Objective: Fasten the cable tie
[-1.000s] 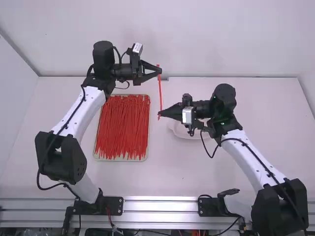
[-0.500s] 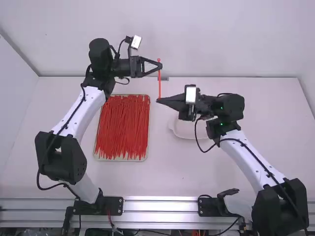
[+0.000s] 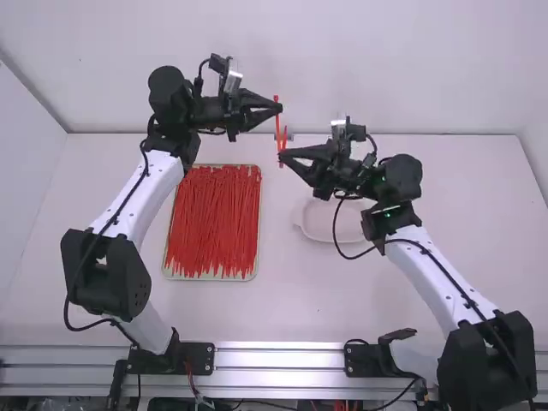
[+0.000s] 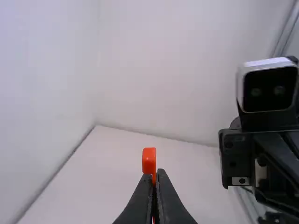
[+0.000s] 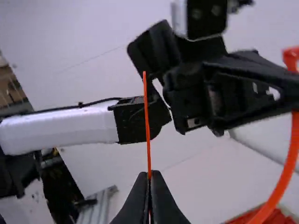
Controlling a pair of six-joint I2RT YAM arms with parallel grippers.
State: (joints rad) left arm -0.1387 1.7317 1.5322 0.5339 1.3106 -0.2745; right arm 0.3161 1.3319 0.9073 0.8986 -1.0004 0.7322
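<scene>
On white table (image 3: 479, 197): flat tan tray (image 3: 254, 276) left of centre, pile of red plastic cable ties (image 3: 211, 221) in it. white shallow bowl (image 3: 315, 231) just right of tray. Over table's far part: single red cable tie (image 3: 278, 128) bent into a U, one end pinched in left gripper (image 3: 278, 108), other end in right gripper (image 3: 281, 154), just right of tray's far corner.

A robotics lab test cell: a plain white worktop (image 3: 282, 300) boxed in by bare white walls (image 3: 411, 60), with an aluminium rail (image 3: 274, 358) along its front carrying bolted arm mounts (image 3: 377, 358) and loose cabling (image 3: 193, 396).
</scene>
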